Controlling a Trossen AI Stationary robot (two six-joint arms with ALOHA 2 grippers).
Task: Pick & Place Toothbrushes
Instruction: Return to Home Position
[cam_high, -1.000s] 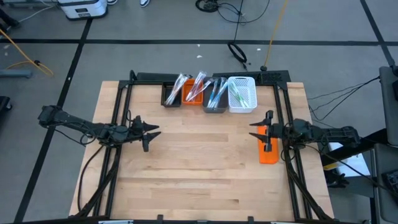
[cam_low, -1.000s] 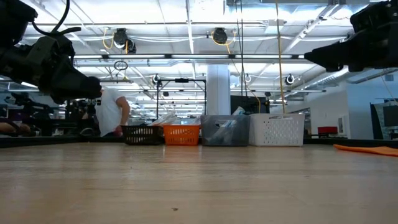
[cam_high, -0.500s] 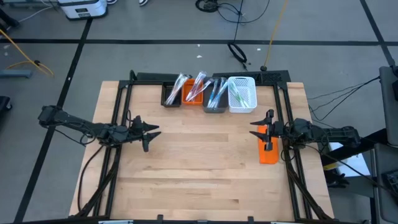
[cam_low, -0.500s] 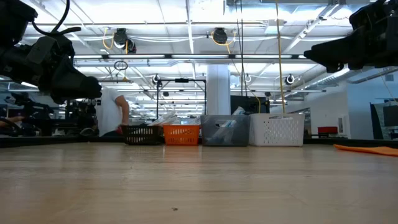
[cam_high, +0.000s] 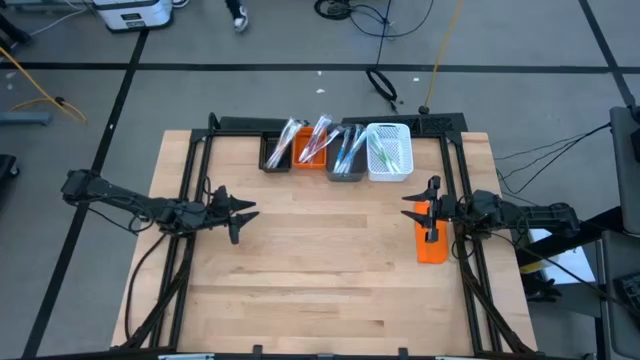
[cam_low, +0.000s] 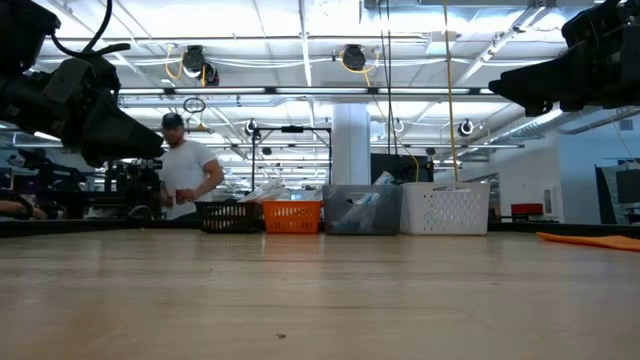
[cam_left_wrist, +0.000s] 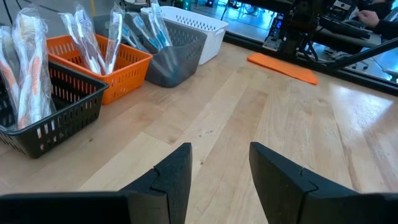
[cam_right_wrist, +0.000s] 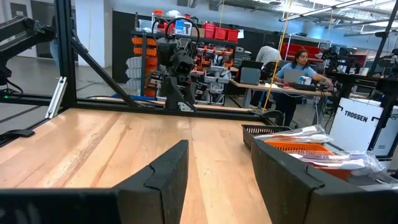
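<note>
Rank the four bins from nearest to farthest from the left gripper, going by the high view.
1. The black bin, at the left end of the row, closest to the left gripper.
2. The orange bin, beside it.
3. The gray bin, third along.
4. The white bin, at the right end, farthest.

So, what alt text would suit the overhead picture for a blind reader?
Two robot arms reach over a wooden table from either side, the left claw and right claw open and empty. Four bins, black, orange, gray and white, line the far edge, holding toothbrushes; an orange mat lies under the right claw.
</note>
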